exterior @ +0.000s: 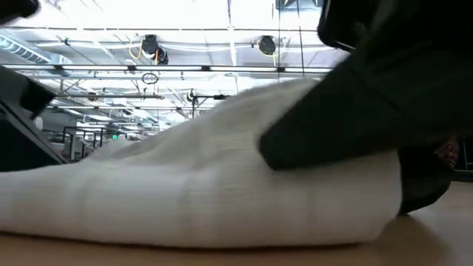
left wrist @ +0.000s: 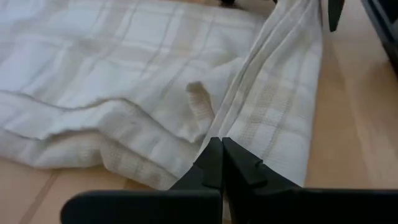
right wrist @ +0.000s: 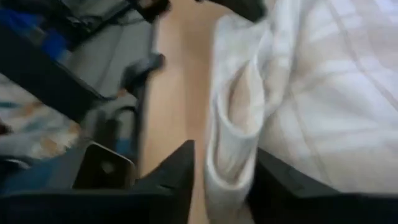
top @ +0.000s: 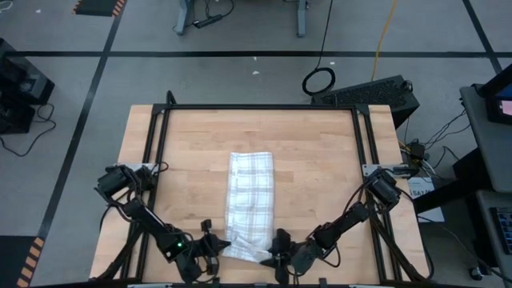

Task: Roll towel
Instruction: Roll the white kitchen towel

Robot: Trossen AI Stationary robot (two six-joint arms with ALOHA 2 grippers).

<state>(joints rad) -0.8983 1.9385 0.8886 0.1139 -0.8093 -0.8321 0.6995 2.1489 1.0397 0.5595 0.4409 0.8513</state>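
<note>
The towel (top: 250,200), white with a grey-tan plaid grid, lies folded into a long narrow strip down the middle of the wooden table (top: 320,184). It lies flat, and only its near end is bunched and raised. My left gripper (top: 218,244) is shut at the towel's near left corner (left wrist: 221,146). My right gripper (top: 278,250) stands open at the near right corner, with a curled loop of cloth (right wrist: 231,149) between its fingers. In the low view the towel (exterior: 199,192) fills the lower part of the picture, and a dark arm part (exterior: 369,111) rests over it. My left gripper pinches a raised fold of the towel (left wrist: 231,127) near its near edge between its two fingertips. It comes from the near left side and slants down. The fold runs away from the tips as a drawn ridge, and the rest lies on the table. My right gripper has the towel's curled near end (right wrist: 239,165) between its open fingers. Whether the fingers touch the cloth, I cannot tell.
A black metal frame (top: 256,106) runs around the table's far edge and both sides. Bare wood lies to the left (top: 184,184) and right of the towel. Cables and equipment stand on the floor beyond the table.
</note>
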